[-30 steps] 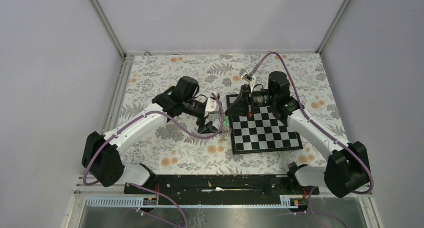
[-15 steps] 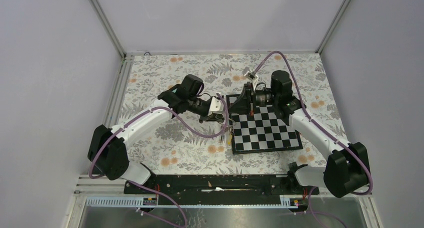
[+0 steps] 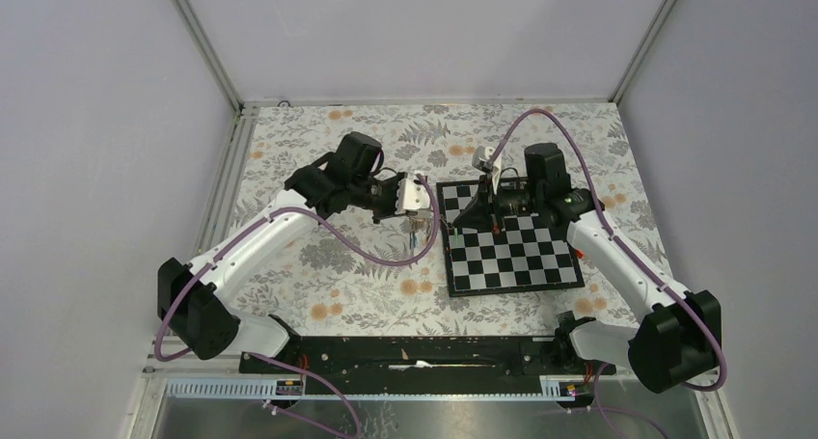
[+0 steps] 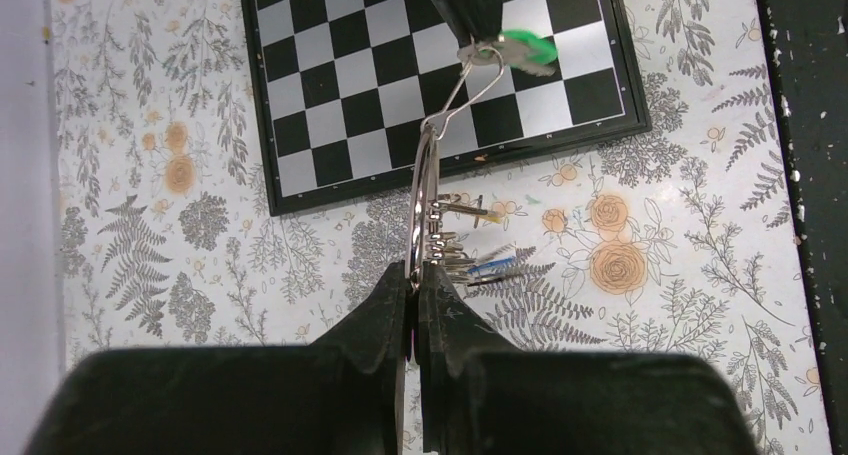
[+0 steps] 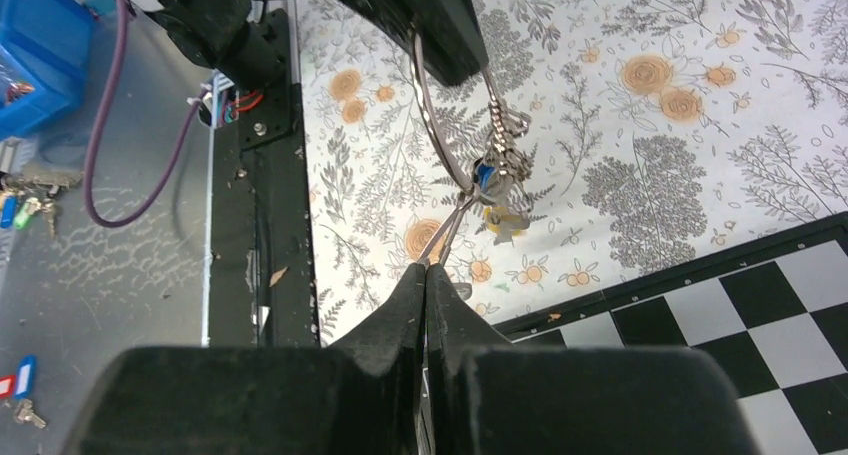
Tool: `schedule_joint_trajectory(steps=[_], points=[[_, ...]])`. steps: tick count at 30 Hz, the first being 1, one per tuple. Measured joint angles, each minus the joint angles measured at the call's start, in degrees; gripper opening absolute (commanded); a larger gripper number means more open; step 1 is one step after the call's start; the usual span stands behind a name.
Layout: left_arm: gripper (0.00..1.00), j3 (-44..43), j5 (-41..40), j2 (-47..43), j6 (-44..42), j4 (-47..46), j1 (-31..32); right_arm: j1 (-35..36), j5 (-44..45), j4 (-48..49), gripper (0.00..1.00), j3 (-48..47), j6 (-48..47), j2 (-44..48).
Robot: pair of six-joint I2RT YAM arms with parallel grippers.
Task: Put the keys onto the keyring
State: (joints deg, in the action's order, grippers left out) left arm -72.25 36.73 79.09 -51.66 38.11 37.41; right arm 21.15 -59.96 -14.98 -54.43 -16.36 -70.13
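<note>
From the left wrist we see the left claw (image 4: 414, 274) clenched on the thin shiny keyring (image 4: 418, 190), held in the air over the flowered cloth (image 4: 650, 225) by the chessboard (image 4: 330, 85), with 1 green key (image 4: 527, 51) at its far end. The right wrist view hides that key, but shows the right claw (image 5: 426, 271) pinched shut on a thin wire loop of the keyring, with small blue and yellow keys (image 5: 492, 175) hanging there.

1. No writing, label, brand, number or sign can be read in any view.
2. The chessboard (image 3: 521, 261) shows only plain squares, and its border carries no legible marks.
</note>
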Motion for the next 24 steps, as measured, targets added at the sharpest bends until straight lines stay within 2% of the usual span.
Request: schedule_joint_trajectory(steps=[2,5,9,12,15,24], points=[[0.0,-1.1,-0.2,0.0,0.3,0.4,0.0,0.0,0.5,0.1,0.15,0.7,-0.8,0.0],[0.0,-2.6,-0.3,0.0,0.9,1.4,0.2,0.0,1.0,0.4,0.45,2.6,-1.2,0.0],[0.0,-4.0,-1.5,-0.1,1.1,1.5,0.2,0.0,2.4,0.0,0.66,4.2,-2.1,0.0],[0.0,-4.3,-2.8,-0.6,1.0,2.4,0.1,0.0,3.6,0.2,0.74,4.3,-2.3,0.4],[0.0,-4.3,-4.5,-1.4,0.8,3.3,-0.2,0.0,4.7,0.3,0.77,4.5,-2.3,1.8],[0.0,-4.3,-11.9,-3.7,2.4,5.5,-2.4,0.0,9.3,1.6,0.8,4.6,-1.9,4.0]])
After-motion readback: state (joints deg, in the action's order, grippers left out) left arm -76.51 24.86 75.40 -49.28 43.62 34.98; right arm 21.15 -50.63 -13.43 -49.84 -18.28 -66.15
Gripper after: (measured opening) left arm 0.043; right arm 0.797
